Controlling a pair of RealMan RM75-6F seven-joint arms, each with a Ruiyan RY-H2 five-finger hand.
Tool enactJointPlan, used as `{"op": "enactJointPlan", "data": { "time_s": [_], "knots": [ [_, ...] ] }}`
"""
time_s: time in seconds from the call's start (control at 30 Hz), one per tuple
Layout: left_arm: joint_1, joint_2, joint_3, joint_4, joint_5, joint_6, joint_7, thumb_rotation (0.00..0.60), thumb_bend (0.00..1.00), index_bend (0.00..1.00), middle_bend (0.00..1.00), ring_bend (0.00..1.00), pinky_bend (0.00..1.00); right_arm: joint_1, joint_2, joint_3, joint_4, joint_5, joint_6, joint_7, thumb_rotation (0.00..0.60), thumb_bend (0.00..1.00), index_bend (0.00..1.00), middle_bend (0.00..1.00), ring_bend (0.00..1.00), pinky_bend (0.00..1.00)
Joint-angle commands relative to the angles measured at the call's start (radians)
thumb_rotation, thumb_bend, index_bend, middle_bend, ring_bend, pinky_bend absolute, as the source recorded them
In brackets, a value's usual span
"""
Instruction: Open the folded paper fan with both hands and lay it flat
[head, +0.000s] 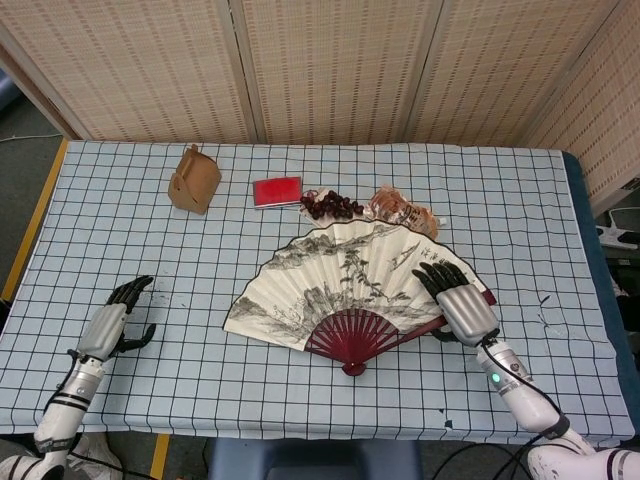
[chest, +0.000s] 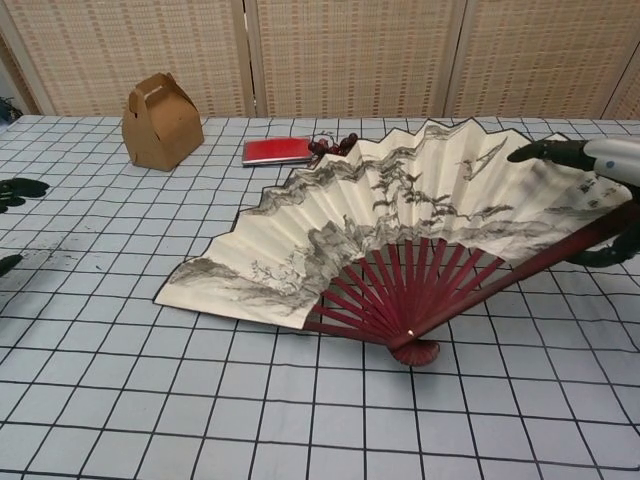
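The paper fan (head: 345, 285) is spread wide on the checked tabletop (head: 300, 390), its painted leaf facing up and its red ribs meeting at the pivot nearest the robot, so the opening looks essentially done. The right hand (head: 462, 305) holds the fan's right guard stick, fingers over the leaf edge and thumb below. The left hand (head: 112, 320) rests apart from the fan, empty, fingers loosely spread. What seems left is letting go (if that edge lies flat).

bright, even light falls from above; shadows are soft and short, one lying under the fan (chest: 400, 215). both views are sharp, without glare. grid lines bow in the chest view.
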Motion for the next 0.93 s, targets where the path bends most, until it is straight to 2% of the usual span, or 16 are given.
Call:
{"op": "enactJointPlan", "data": {
  "time_s": [0.03, 0.17, 0.27, 0.37, 0.47, 0.53, 0.67, 0.8, 0.87, 0.93],
  "knots": [
    [0.047, 0.063, 0.036, -0.065, 0.038, 0.069, -0.003, 0.599, 0.43, 0.0, 0.0, 0.0, 0.03, 0.001, 0.07, -0.049, -0.053, 0.024, -0.061, -0.067, 0.6, 0.14, 0.0, 0.0, 0.0, 0.0],
    [0.082, 0.112, 0.046, -0.141, 0.06, 0.132, -0.034, 0.6, 0.43, 0.0, 0.0, 0.0, 0.03, 0.016, 0.116, -0.095, -0.089, 0.075, -0.141, -0.15, 0.6, 0.11, 0.0, 0.0, 0.0, 0.0],
    [0.093, 0.13, 0.057, -0.179, 0.085, 0.159, -0.039, 0.6, 0.43, 0.0, 0.0, 0.0, 0.03, 0.016, 0.108, -0.097, -0.081, 0.092, -0.142, -0.174, 0.6, 0.11, 0.0, 0.0, 0.0, 0.0],
    [0.106, 0.149, 0.06, -0.211, 0.097, 0.188, -0.037, 0.6, 0.43, 0.0, 0.0, 0.0, 0.04, 0.007, 0.116, -0.088, -0.102, 0.087, -0.127, -0.147, 0.6, 0.1, 0.0, 0.0, 0.0, 0.0],
    [0.133, 0.189, 0.063, -0.253, 0.113, 0.243, -0.007, 0.6, 0.44, 0.0, 0.0, 0.0, 0.04, -0.053, 0.15, -0.068, -0.143, -0.013, 0.012, -0.065, 0.6, 0.1, 0.0, 0.0, 0.0, 0.0],
    [0.16, 0.227, 0.068, -0.284, 0.124, 0.293, 0.061, 0.6, 0.44, 0.0, 0.0, 0.0, 0.04, -0.128, 0.17, -0.066, -0.151, -0.117, 0.174, -0.006, 0.6, 0.1, 0.0, 0.0, 0.0, 0.0],
    [0.21, 0.303, 0.064, -0.358, 0.124, 0.38, 0.26, 0.6, 0.45, 0.0, 0.0, 0.0, 0.04, -0.297, 0.192, -0.111, -0.099, -0.278, 0.465, 0.029, 0.6, 0.1, 0.0, 0.0, 0.0, 0.0],
    [0.253, 0.312, 0.042, -0.385, 0.106, 0.463, 0.431, 0.6, 0.45, 0.0, 0.0, 0.0, 0.04, -0.417, 0.209, -0.138, -0.058, -0.288, 0.603, 0.057, 0.6, 0.1, 0.0, 0.0, 0.0, 0.0],
    [0.263, 0.322, 0.042, -0.405, 0.101, 0.471, 0.46, 0.6, 0.45, 0.0, 0.0, 0.0, 0.05, -0.449, 0.207, -0.129, -0.025, -0.269, 0.634, 0.105, 0.6, 0.1, 0.0, 0.0, 0.0, 0.0],
    [0.264, 0.319, 0.037, -0.404, 0.11, 0.479, 0.49, 0.6, 0.45, 0.0, 0.0, 0.0, 0.07, -0.458, 0.217, -0.12, -0.005, -0.238, 0.616, 0.142, 0.6, 0.1, 0.0, 0.0, 0.0, 0.0]
  ]
}}
